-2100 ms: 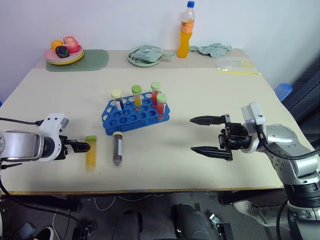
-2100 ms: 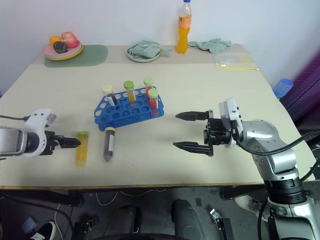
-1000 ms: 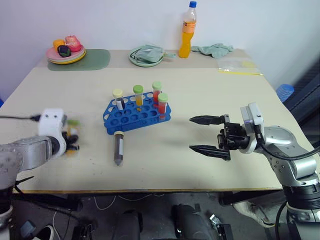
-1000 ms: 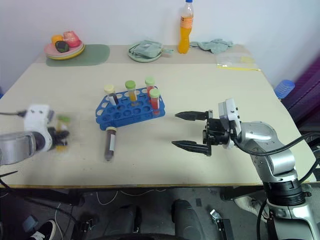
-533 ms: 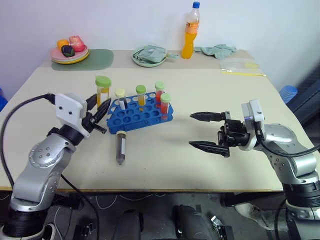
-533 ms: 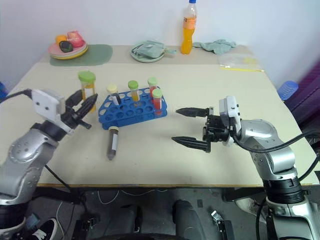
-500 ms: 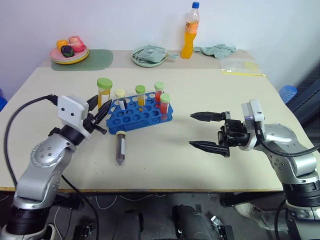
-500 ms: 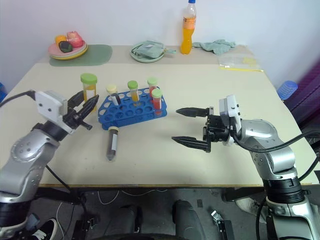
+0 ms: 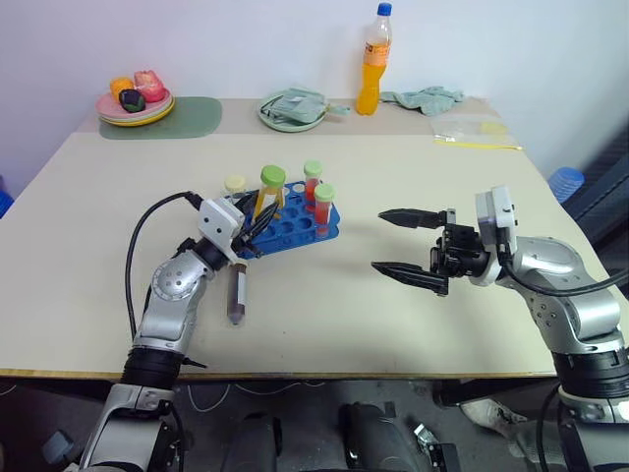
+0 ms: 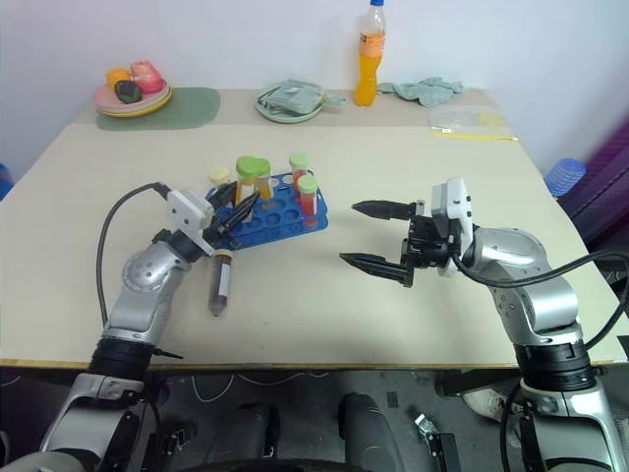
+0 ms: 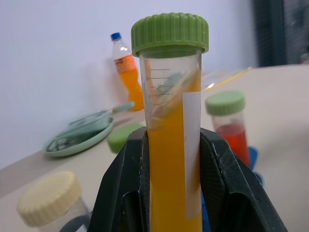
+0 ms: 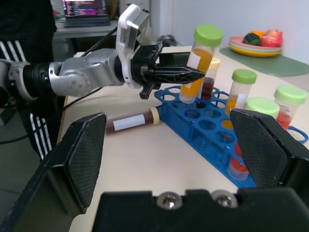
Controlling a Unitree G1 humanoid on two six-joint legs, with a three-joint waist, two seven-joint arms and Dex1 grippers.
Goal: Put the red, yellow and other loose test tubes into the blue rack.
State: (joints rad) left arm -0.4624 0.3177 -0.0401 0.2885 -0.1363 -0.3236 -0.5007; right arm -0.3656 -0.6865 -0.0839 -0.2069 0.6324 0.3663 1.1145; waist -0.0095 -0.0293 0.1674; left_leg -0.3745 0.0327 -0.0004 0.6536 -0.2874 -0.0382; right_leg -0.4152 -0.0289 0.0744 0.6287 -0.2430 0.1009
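A: Left end effector (image 9: 251, 218) clamped on the yellow-orange tube (image 9: 267, 197), upright over the blue rack (image 9: 295, 220); dark tube (image 9: 236, 292) lies on the surface (image 9: 324, 315).
B: Light, slick plastic, probably; grip mid-barrel. Right end effector (image 9: 408, 246) wide, empty.

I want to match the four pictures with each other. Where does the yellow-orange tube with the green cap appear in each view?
Left eye view: yellow-orange tube held upright in the left gripper, over the blue rack.
Right eye view: tube above the rack's left end.
Left wrist view: tube between the fingers.
Right wrist view: tube over the rack.
Shared landmark: the blue rack.
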